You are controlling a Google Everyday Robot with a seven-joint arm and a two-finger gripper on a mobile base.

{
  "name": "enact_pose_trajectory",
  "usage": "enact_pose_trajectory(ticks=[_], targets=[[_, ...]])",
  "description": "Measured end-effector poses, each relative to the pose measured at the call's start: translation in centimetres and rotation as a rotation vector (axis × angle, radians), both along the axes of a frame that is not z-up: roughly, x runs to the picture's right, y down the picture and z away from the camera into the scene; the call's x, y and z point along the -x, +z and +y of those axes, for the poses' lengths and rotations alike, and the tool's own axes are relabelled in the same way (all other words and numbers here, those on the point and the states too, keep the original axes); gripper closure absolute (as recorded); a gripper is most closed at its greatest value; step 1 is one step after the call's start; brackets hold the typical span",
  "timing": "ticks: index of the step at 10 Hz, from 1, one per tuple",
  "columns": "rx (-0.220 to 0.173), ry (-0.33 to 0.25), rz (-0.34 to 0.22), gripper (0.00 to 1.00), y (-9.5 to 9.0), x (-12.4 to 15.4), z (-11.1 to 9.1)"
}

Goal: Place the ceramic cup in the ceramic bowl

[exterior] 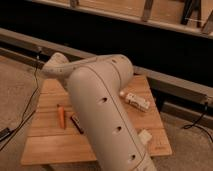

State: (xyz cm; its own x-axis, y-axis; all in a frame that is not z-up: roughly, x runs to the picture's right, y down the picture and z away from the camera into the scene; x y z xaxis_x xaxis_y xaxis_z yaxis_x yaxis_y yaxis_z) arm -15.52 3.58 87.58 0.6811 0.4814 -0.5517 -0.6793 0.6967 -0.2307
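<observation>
Big white perforated robot arm [105, 115] fills the centre of my view, rising from the bottom edge and bending at an elbow at the upper left, over the far left corner of the desk. It blocks the middle of the light wooden slatted desk [50, 145]. End effector isn't visible from here, so I can't tell its state. Ceramic cup and ceramic bowl: can't see either, and I can't place them. Right of the arm, a white tube-like bottle [136, 101] lies on its side on the desk. Left of the arm, a short orange stick-shaped item [61, 117] lies flat, with a small dark oblong item [77, 124] just beside it, right at the arm's edge. A small pale block [145, 136] sits near the desk's front right, close to the arm.
</observation>
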Motion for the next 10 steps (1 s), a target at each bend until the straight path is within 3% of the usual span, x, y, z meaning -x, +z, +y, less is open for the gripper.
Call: enact_pose_trajectory(ticks=[4,6,8,10], targets=[[-0.019,0.018,0.007,0.20,-0.5,0.0,-1.0],[-0.030,0.062,0.008,0.20,-1.5,0.0,-2.4],[-0.006,0.152,0.004,0.20,-3.4,-0.2,-3.8],[0.066,0.231,-0.021,0.20,-5.7,-0.4,-4.5]])
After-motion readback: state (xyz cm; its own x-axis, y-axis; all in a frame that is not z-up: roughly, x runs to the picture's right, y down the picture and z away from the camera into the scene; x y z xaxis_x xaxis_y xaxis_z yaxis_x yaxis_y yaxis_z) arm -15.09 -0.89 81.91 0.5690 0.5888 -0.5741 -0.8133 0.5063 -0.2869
